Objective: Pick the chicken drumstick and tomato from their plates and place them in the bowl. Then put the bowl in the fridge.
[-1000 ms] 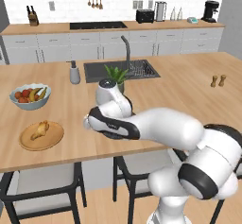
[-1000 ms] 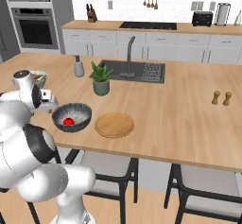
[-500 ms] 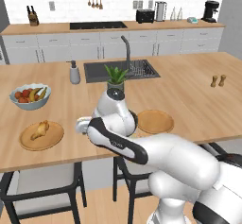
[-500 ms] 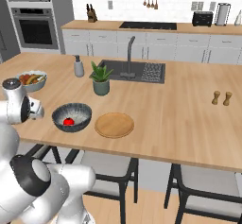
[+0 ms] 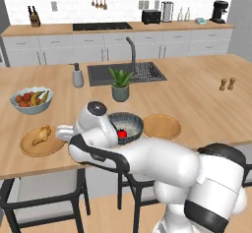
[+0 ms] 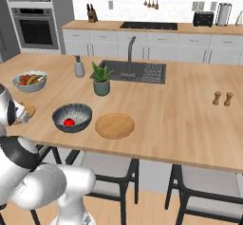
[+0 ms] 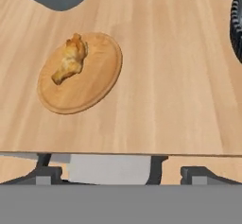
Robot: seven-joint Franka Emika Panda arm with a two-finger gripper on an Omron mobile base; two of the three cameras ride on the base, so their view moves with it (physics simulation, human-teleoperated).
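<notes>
Gripper [image 7: 120,173] spread wide and empty, hanging over the near edge of the counter [image 5: 197,104] just right of the left plate [image 5: 29,148], with the drumstick [image 5: 42,134] lying on that plate toward its far side and the tomato [image 5: 122,134] already down in the bowl [image 5: 134,121]. Plenty to fumble from here: coming in too shallow and nudging the knobbly, tapered drumstick off the low rim, or pinching it near the thin bone end and letting it swing loose on the lift. Also worth watching on the carry right, a low pass clipping the bowl's rim and shoving it toward the near edge.
</notes>
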